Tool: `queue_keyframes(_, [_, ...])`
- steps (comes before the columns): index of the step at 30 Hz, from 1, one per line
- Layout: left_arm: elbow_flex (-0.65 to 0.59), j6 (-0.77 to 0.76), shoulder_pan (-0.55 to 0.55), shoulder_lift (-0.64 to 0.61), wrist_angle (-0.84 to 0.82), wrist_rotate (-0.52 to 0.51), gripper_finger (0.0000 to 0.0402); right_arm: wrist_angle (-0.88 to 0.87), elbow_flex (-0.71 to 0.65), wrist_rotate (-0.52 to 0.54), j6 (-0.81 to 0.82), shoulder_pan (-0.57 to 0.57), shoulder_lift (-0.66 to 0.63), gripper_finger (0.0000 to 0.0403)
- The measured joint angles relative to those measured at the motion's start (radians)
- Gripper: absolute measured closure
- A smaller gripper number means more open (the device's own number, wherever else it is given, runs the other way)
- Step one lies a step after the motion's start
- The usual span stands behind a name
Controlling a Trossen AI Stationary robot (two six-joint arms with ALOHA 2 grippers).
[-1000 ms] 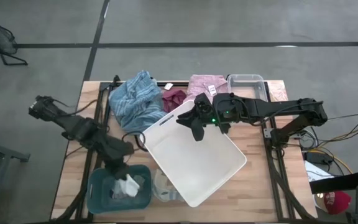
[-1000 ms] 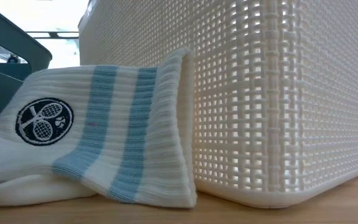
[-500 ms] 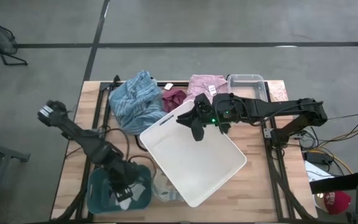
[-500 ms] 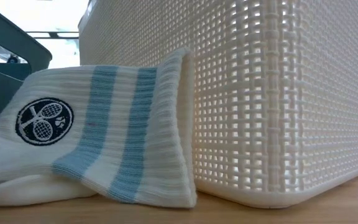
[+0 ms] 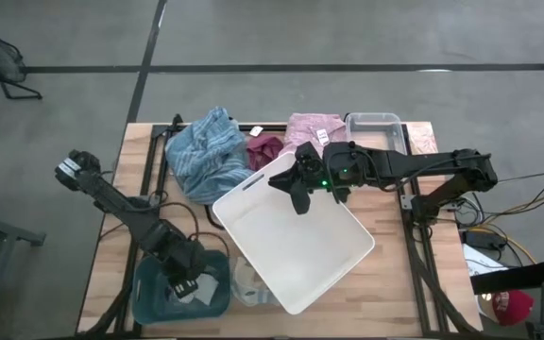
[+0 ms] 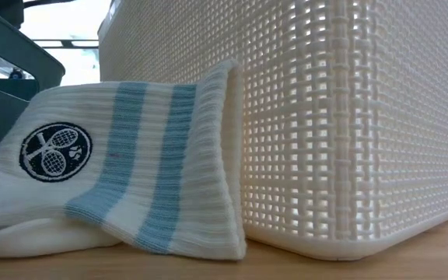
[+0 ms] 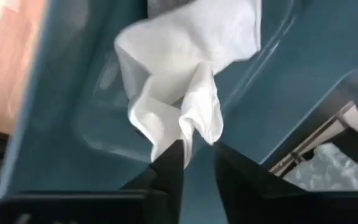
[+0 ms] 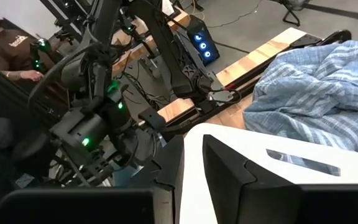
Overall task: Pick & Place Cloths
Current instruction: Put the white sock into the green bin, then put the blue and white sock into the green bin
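My left gripper [image 5: 183, 283] is down inside the teal bin [image 5: 149, 300] at the table's near left, opening around a cream-white cloth [image 7: 185, 74]. My right gripper [image 5: 297, 189] hovers, empty, over the white woven basket [image 5: 296, 241] in the table's middle. The blue striped cloth [image 5: 206, 151], the maroon cloth [image 5: 264, 148] and the pink cloth with a white tag [image 5: 310, 127] lie in a heap along the far edge. A white sock with blue stripes [image 6: 115, 187] leans against the basket's near wall. My left gripper has a lower fold of the cream-white cloth [image 7: 190, 142] between its two opening fingers, coming from above into the bin. The rest of the cloth lies bunched against the bin's inner wall. My right gripper holds nothing; the basket's far rim [image 8: 192, 149] is clear of its two fingers. The fingers come from the table's right, slanting down. The basket's near bottom edge [image 6: 348, 247] rests on the table.
A clear plastic container [image 5: 376, 126] stands at the far right beside the pink cloth. Black cables run over the table's left part [image 5: 173, 203]. A person sits beyond the table in the right wrist view [image 8: 5, 43].
My left gripper has gone down and toward the table's near edge, from just above the teal bin into it, carrying the cream-white cloth, which now lies inside the bin. The right arm and the basket have kept still.
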Motion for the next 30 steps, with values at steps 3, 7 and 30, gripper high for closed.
queue_keyframes(3, [0.007,-0.022,0.000,-0.027,-0.004,-0.028,0.0264,0.000,0.000,-0.019,0.009,0.000,0.000,0.0333])
queue_keyframes(7, [0.048,-0.078,-0.010,-0.079,0.006,-0.172,0.0222,0.000,0.000,-0.055,0.009,0.003,0.000,0.0315])
queue_keyframes(30, [0.144,-0.026,-0.077,0.042,0.647,-0.741,0.0201,-0.167,-0.001,-0.128,-0.083,0.119,-0.102,0.0204])
